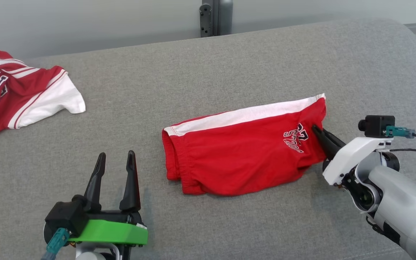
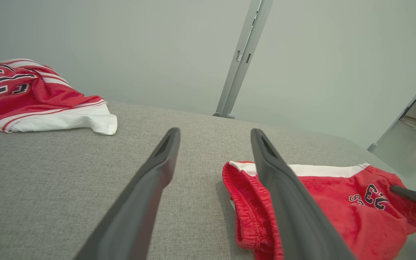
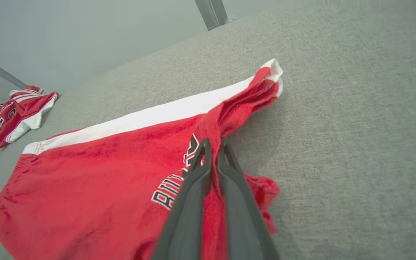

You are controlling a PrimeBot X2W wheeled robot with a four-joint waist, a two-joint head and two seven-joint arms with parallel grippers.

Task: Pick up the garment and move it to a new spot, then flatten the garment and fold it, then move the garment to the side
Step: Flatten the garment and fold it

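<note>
The red shorts are laid on the grey cushioned surface, a little right of its middle in the head view. Their long axis is set across that view, tilted slightly away towards the robot's right. The elastic waistband is turned to the robot's left and the leg hems to its right. A white stripe is carried along the far edge, and a black-and-white print is seen near the hem end. The cloth is folded double and mildly rumpled.

The hem end is met by the right gripper, whose fingers are pressed together with a pinch of red fabric caught between them, just beside the print. The left gripper is held near the waistband end, apart from the shorts, its fingers spread wide with nothing between them.

A crumpled red-and-white jersey is seen well apart at the far left.
</note>
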